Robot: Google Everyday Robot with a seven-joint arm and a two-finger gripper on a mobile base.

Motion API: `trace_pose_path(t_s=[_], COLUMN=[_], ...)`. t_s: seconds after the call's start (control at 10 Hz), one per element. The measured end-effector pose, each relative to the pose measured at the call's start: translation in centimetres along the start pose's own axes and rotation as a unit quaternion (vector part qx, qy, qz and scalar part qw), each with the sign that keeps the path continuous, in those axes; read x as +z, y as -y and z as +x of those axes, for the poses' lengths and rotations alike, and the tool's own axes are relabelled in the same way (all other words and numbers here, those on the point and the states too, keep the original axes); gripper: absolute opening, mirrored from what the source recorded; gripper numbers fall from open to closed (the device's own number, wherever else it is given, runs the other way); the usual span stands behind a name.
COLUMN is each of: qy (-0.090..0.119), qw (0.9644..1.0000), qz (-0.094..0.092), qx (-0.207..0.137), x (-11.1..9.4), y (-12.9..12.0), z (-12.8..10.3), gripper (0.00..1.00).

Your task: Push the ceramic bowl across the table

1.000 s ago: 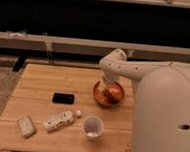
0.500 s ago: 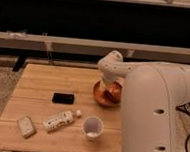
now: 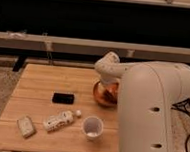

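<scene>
The ceramic bowl (image 3: 103, 95) is a glossy orange-brown bowl on the right part of the wooden table (image 3: 42, 83). Its right half is hidden behind my white arm. My gripper (image 3: 106, 85) reaches down at the bowl, mostly hidden by the arm's wrist (image 3: 108, 67). A white cup (image 3: 92, 127) stands in front of the bowl, near the table's front edge.
A black flat object (image 3: 63, 97) lies mid-table. A white bottle (image 3: 59, 120) lies on its side at the front, with a small packet (image 3: 26, 126) to its left. A dark shelf unit with a low ledge (image 3: 66, 41) runs behind the table. Cables (image 3: 189, 124) lie on the floor at right.
My arm's body has swung further left and now covers more of the table's right side and the bowl. The bowl and other objects look unmoved.
</scene>
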Motion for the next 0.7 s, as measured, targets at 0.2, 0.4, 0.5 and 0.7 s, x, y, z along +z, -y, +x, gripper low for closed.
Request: trace_pose_path(t_s=[0.2, 0.4, 0.5, 0.7], qy=[-0.009, -0.015, -0.016, -0.017], qw=[0.9998, 0.9995, 0.9993, 0.999], qz=[-0.002, -0.005, -0.009, -0.017], qx=[-0.015, -0.026, -0.031, -0.037], x=[0.4, 0.7, 0.8, 0.8], y=[-1.0, -1.6, -2.1, -2.6], z=[-0.3, -0.4, -0.6, -0.9], gripper=[0.8, 0.8, 0.8, 0.8])
